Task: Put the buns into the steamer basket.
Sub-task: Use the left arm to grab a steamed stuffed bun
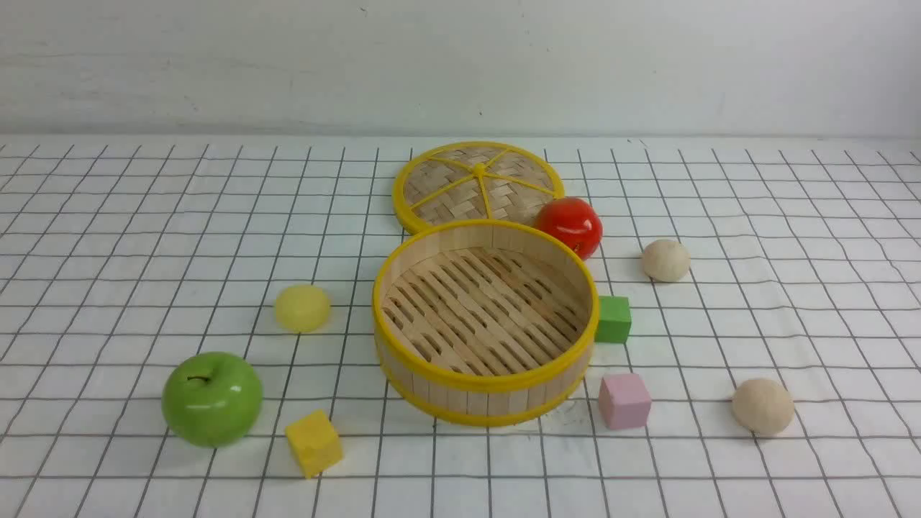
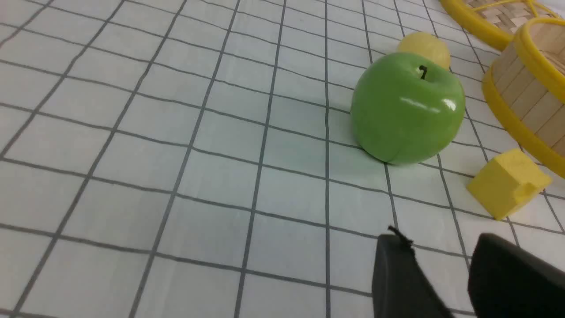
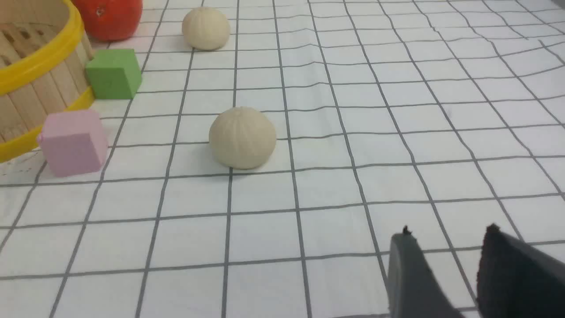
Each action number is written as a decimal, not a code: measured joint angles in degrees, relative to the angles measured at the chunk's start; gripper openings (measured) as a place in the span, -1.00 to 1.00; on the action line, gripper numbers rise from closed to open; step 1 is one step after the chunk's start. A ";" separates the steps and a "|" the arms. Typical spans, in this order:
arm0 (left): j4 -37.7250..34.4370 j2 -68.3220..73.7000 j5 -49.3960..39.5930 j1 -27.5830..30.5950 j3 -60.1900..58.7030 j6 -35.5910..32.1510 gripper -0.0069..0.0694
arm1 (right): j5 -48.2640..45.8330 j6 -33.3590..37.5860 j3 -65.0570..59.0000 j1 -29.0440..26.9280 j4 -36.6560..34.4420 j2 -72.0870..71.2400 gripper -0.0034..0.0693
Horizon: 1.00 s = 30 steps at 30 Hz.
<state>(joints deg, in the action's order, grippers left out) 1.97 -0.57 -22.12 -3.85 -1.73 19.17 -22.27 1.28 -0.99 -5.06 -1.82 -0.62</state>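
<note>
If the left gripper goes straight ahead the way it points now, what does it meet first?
Probably the green apple; the left gripper points about at it, though depth is unclear.

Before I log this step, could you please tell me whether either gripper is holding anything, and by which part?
Nothing is held: the left gripper and the right gripper both stand open and empty.
</note>
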 joint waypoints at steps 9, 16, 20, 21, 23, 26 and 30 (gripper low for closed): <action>0.00 0.00 0.00 0.00 0.00 0.00 -0.19 | 0.00 0.00 0.00 0.00 0.00 0.00 -0.25; 0.00 0.00 0.00 0.00 0.00 0.00 -0.19 | 0.00 0.00 0.00 0.00 0.00 0.00 -0.25; 0.00 0.00 1.32 0.00 0.00 0.06 -0.19 | 0.00 0.00 0.00 0.00 0.00 0.00 -0.25; -0.06 0.00 2.12 0.00 0.00 0.06 -0.19 | 0.00 0.00 0.00 0.00 0.00 0.00 -0.25; -0.20 0.00 3.80 0.00 0.00 0.17 -0.19 | 0.00 0.00 0.00 0.00 0.00 0.00 -0.25; -2.37 0.00 10.06 0.00 0.00 0.23 -0.19 | 0.00 0.00 0.00 0.00 0.00 0.00 -0.25; -6.71 0.00 19.50 0.00 -0.02 0.23 -0.19 | 0.00 0.00 0.00 0.00 0.00 0.00 -0.25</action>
<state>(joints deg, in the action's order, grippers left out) -4.74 -0.57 -2.62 -3.85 -1.75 19.40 -22.27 1.28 -0.99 -5.06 -1.82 -0.62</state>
